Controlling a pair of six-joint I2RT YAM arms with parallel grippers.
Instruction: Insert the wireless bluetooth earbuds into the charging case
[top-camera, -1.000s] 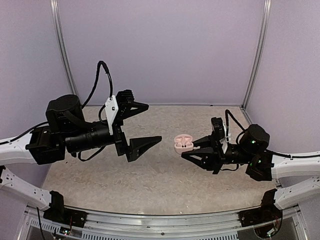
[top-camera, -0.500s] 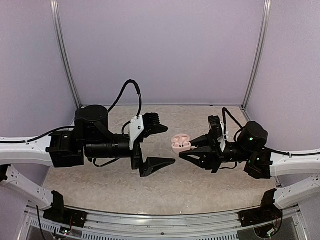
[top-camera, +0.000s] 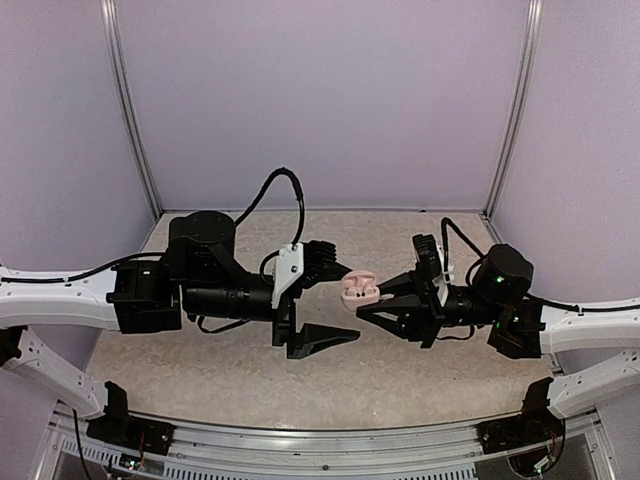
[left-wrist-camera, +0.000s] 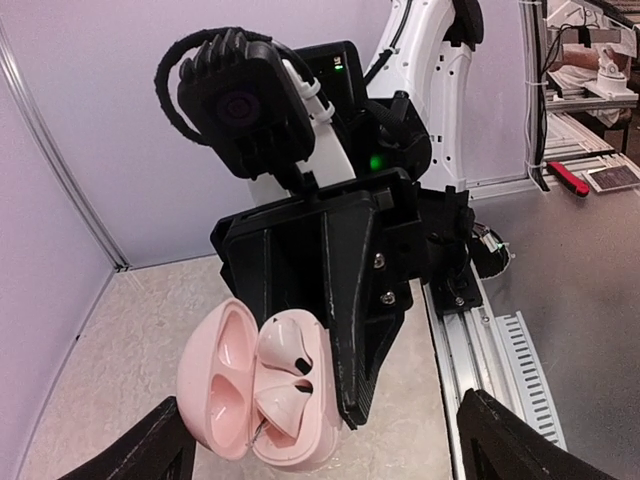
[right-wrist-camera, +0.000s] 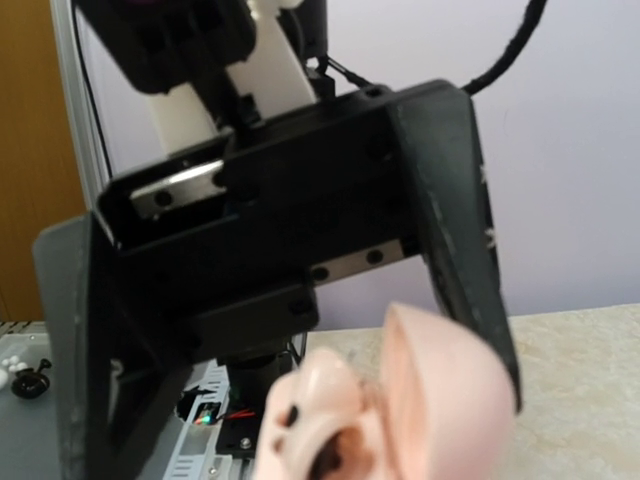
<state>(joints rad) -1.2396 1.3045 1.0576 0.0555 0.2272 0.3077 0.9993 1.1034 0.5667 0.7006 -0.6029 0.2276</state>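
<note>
The charging case (top-camera: 358, 287), pale pink, is held up above the table with its lid open. My right gripper (top-camera: 372, 300) is shut on its base from the right. In the left wrist view the case (left-wrist-camera: 225, 385) shows both wells filled: one earbud (left-wrist-camera: 285, 345) above, the other earbud (left-wrist-camera: 283, 402) below, both white-pink. My left gripper (top-camera: 340, 297) is open, and its two fingers straddle the case without touching it. In that same view its fingertips (left-wrist-camera: 140, 450) stand wide either side. The right wrist view has the case (right-wrist-camera: 420, 400) blurred and very near, with my left gripper's black body behind it.
The beige marbled tabletop (top-camera: 250, 380) lies under both arms. Purple walls close the back and sides. An aluminium rail (top-camera: 320, 440) runs along the near edge, and it shows again as a rail (left-wrist-camera: 480, 340) in the left wrist view.
My left arm has swung right, bringing its open fingers around the case. The right gripper has shifted slightly left with the case still in it.
</note>
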